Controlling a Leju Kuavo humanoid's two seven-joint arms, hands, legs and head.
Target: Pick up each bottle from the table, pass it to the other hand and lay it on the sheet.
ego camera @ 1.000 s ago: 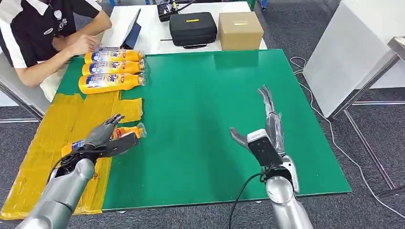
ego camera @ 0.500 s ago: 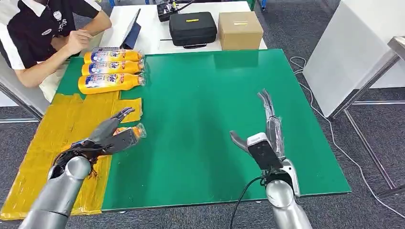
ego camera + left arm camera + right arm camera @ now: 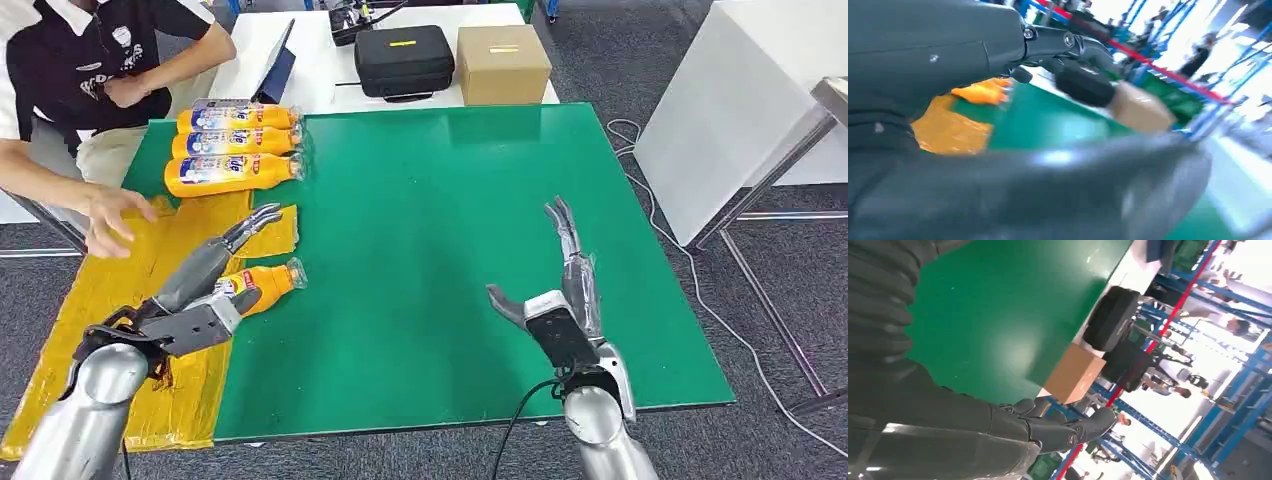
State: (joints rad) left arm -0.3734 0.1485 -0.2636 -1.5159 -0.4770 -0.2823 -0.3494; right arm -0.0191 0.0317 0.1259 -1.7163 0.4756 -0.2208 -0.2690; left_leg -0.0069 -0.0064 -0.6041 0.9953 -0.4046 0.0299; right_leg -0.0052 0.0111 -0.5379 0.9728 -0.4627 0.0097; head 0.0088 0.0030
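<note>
head view: left hand (image 3: pixel 215 270) fingers spread, holding nothing, over orange bottle (image 3: pixel 258 284) lying at yellow sheet (image 3: pixel 120 265) edge; right hand (image 3: pixel 562 290) wide, empty; next move looks like drawing the left hand back.

Person's hand (image 3: pixel 112 218) over the sheet (image 3: pixel 130 262)

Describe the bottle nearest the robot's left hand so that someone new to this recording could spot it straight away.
Start at the green table top and go to its left side, where the yellow sheet is spread. The bottle lies on its side at the sheet's right edge, cap toward the green, just beyond the left hand. Unlike the three orange bottles packed side by side at the far left corner, it lies alone.
</note>
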